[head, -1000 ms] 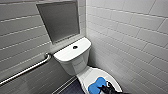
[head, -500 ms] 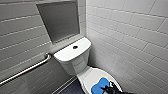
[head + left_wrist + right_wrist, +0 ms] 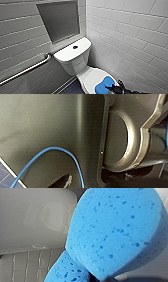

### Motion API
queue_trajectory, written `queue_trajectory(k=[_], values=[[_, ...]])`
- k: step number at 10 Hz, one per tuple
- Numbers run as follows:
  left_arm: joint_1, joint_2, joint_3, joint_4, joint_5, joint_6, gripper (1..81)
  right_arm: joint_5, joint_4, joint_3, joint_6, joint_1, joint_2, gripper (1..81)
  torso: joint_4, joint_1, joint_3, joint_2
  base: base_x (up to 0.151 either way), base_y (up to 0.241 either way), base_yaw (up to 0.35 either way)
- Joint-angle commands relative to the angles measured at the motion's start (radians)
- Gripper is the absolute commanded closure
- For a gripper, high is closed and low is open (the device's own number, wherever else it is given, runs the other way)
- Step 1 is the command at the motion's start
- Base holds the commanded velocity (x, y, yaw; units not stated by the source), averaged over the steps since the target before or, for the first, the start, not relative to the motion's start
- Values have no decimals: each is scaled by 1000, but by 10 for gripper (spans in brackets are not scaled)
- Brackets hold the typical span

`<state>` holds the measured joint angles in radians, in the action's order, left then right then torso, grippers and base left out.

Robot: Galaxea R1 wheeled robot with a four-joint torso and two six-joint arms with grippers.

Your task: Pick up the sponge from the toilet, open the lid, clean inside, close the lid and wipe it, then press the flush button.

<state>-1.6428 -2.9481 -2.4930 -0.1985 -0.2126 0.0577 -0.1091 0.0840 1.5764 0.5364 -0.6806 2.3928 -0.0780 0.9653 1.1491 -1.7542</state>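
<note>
The right gripper and the sponge have shifted to the right over the last second. The toilet (image 3: 75,60) sits in the lower middle of the head view, its lid (image 3: 90,75) down near the bottom edge. The sponge (image 3: 105,83) lies on the lid at lower right. The right gripper (image 3: 113,88) holds the sponge's near end. The pickup looks done.
</note>
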Motion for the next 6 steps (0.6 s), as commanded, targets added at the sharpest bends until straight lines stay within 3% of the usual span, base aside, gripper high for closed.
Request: queue_trajectory(k=[1, 4, 6], values=[[-6, 82, 146, -15, 65, -1, 10, 19, -26, -135, -6, 20, -157, 811, 0, 0, 0, 0, 0, 0, 0], [43, 294, 494, -16, 73, -6, 10, 31, -95, -164, -6, -124, -248, 811, 0, 0, 0, 0, 0, 0, 0], [86, 387, 640, -16, 78, -4, 10, 26, -121, -158, -6, -224, -280, 811, 0, 0, 0, 0, 0, 0, 0]])
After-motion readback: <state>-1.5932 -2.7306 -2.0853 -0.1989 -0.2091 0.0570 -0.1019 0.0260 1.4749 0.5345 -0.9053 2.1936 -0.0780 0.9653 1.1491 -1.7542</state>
